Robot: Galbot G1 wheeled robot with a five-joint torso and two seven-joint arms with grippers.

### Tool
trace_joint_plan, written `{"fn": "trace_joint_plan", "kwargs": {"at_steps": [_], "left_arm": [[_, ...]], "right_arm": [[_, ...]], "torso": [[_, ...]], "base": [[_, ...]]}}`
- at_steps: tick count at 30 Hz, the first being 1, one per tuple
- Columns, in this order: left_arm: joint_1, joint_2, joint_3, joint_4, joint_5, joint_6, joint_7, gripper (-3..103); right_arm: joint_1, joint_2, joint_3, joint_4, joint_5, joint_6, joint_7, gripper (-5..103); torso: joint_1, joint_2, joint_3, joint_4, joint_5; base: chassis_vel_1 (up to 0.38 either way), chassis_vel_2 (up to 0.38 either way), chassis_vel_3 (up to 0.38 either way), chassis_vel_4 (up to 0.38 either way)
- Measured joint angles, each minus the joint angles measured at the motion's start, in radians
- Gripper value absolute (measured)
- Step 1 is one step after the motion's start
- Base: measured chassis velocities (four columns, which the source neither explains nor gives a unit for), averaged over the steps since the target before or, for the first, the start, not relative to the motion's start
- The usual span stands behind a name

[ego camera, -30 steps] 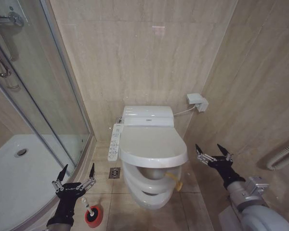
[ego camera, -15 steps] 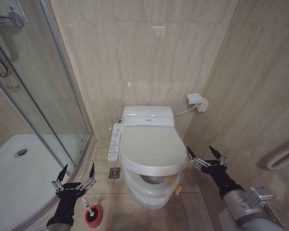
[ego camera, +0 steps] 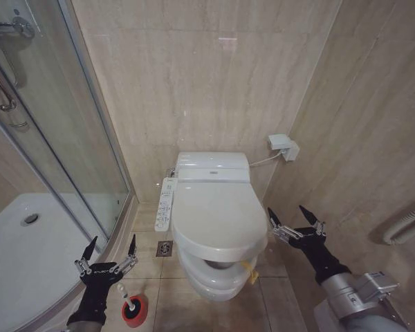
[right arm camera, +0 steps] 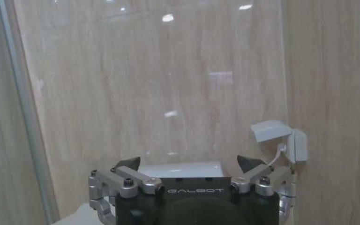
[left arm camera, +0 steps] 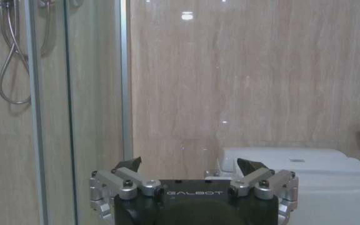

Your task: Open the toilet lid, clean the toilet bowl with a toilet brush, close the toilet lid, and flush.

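You're looking at the toilet lid (ego camera: pixel 218 211) lying down over the toilet bowl (ego camera: pixel 214 277), though not flat: a gap is showing at the front, with the ring seat (ego camera: pixel 211 271) and its yellow tie (ego camera: pixel 251 271) visible beneath. The bowl's inside is hidden, so you can't tell whether it's scrubbed. The toilet brush (ego camera: pixel 126 297) is standing in its red holder (ego camera: pixel 135 310) on the floor, left of the bowl, beside the shower glass (ego camera: pixel 76 138).

Your right gripper (ego camera: pixel 295 223) is hovering just beside the lid's right edge, jaws spread wide, holding nothing, not touching the lid. Your left gripper (ego camera: pixel 110 252) is hanging low on the left, right above the brush, jaws also wide apart and empty; the left wrist view is showing its fingers (left arm camera: pixel 128 165) parted with wall behind.

Judging stage: brush is parked and the lid is nearly down, so you're finishing the close. Flush is looking undone as far as you can judge; the side control panel (ego camera: pixel 166 204) and the tank (ego camera: pixel 213 167) are untouched by either arm.
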Motion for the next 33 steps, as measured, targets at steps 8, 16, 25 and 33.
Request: {"fn": "trace_joint_plan", "kwargs": {"at_steps": [8,16,25,33], "left_arm": [[0.000,0.000,0.000,0.000,0.000,0.000,0.000,100],[0.000,0.000,0.000,0.000,0.000,0.000,0.000,100],[0.000,0.000,0.000,0.000,0.000,0.000,0.000,100],[0.000,0.000,0.000,0.000,0.000,0.000,0.000,100]], "right_arm": [[-0.035,0.052,-0.055,-0.009,-0.090,0.092,0.044,100],[-0.048,0.054,-0.062,0.004,-0.093,0.086,0.038,100],[-0.060,0.061,-0.058,0.031,-0.078,0.075,0.038,100],[-0.073,0.064,-0.050,0.030,-0.080,0.078,0.015,100]], "torso": [[0.000,0.000,0.000,-0.0002,0.0000],[0.000,0.000,0.000,-0.0001,0.0001],[0.000,0.000,0.000,-0.0001,0.0001],[0.000,0.000,0.000,-0.0001,0.0001]], "base": [[0.000,0.000,0.000,0.000],[0.000,0.000,0.000,0.000],[0.000,0.000,0.000,0.000],[0.000,0.000,0.000,0.000]]}}
